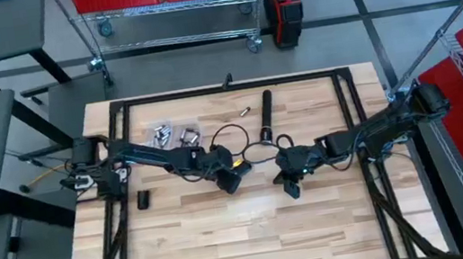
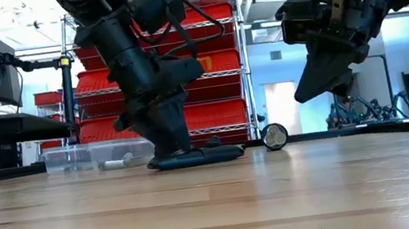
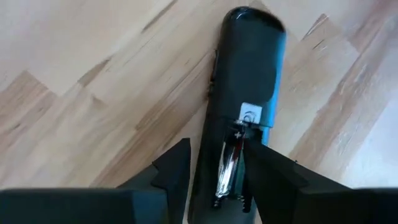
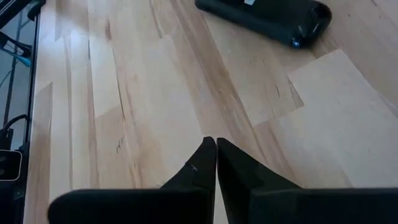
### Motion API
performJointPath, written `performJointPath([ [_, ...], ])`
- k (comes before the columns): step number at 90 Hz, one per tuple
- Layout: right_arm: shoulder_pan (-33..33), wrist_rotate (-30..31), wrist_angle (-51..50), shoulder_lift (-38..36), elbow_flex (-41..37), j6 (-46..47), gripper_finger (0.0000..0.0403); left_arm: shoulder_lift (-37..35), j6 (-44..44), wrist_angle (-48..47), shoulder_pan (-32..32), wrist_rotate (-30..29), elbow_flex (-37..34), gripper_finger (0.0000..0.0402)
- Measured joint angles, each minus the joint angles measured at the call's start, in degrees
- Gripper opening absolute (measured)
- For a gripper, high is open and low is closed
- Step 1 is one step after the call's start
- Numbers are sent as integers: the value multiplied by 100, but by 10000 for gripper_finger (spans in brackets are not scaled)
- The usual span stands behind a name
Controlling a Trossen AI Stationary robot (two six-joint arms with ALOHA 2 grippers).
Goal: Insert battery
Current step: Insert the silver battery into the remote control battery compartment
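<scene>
One remote lies flat mid-table, one battery seated in its open bay. Left gripper straddles it, fingers spread. Right gripper hovers nearby, clenched, empty.

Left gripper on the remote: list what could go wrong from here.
1. The battery looks partly seated in the remote's open compartment between the left gripper's fingers; pushing off-axis could pop it out or bend a contact.
2. The remote lies loose on the table; pressure may slide it.
3. The right gripper, shut and empty, hovers apart and is not bracing the remote.
</scene>
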Motion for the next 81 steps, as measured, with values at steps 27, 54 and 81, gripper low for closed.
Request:
performJointPath([
  [27,0,0,2,0,0,2,4,-1,262,-12,0,58,0,120],
  [54,1,1,-16,0,0,2,4,34,495,21,0,67,0,20],
  [81,0,2,-144,0,0,4,4,36,635,3,-2,110,0,6],
])
